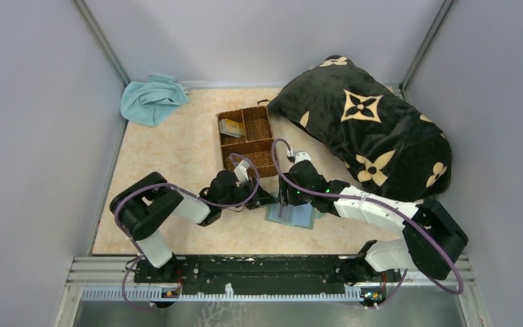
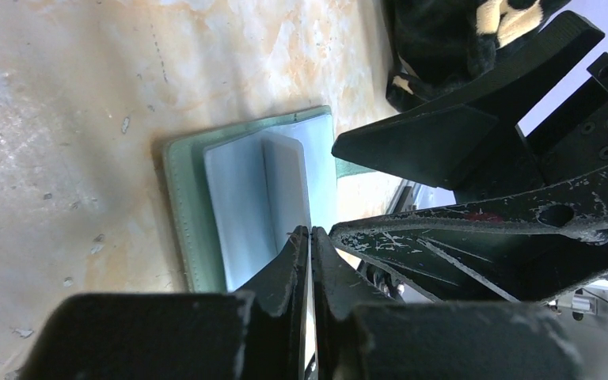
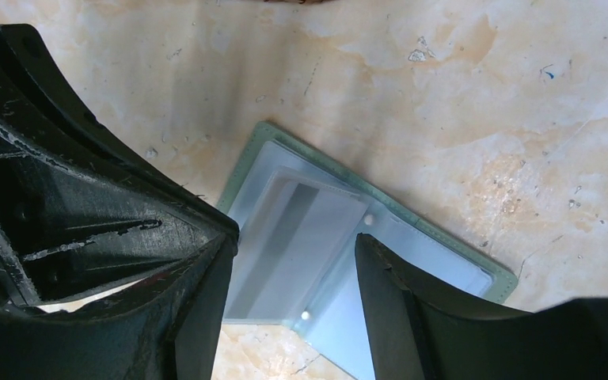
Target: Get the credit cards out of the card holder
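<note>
Open wallet near the table's front edge; right gripper spread above it, left gripper pressed together at its edge.

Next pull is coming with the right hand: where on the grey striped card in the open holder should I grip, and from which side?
Probably pinch the grey card by a short end, right hand coming from above. It lies flat under a clear pocket of the card holder, so its faces cannot be gripped; slide it out lengthwise. Which end is open I cannot tell.
</note>
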Controlling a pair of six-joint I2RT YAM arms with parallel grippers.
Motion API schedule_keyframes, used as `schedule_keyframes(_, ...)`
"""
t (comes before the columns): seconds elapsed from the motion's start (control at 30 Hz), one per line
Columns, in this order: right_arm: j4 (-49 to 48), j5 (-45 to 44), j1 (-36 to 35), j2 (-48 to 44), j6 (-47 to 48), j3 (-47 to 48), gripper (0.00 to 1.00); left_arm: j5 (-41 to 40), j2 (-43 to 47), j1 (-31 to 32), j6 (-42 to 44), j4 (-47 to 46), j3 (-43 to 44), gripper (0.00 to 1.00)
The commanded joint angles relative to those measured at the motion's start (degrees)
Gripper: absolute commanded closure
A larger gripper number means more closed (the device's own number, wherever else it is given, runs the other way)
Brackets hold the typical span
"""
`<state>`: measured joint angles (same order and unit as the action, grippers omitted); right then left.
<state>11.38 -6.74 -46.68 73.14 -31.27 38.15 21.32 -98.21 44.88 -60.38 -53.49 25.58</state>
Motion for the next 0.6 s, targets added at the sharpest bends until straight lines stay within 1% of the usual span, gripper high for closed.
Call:
schedule_keyframes(0.0, -2.67, 0.91, 0.27, 1.06, 0.12, 1.5, 0.41, 0.48, -0.22, 0.38, 0.4, -2.08, 0.6, 0.91)
schedule_keyframes(0.23, -2.48, 0.69, 0.27, -0.8, -0.22, 1.12, 0.41, 1.0, -1.18, 0.38, -0.13, -3.3, 0.93, 0.91)
schedule_keyframes(0.37, -1.2, -0.89, 0.48, -1.78, -0.73, 1.78, 0.41, 1.47, -1.45, 0.46, -0.46, -3.46, 1.64, 0.91)
schedule_keyframes(0.57, -0.48, -2.19, 2.33, -4.78, -2.93, 0.76, 0.4, 1.3, -0.44, 1.03, 0.15, -1.81, 2.42, 0.91)
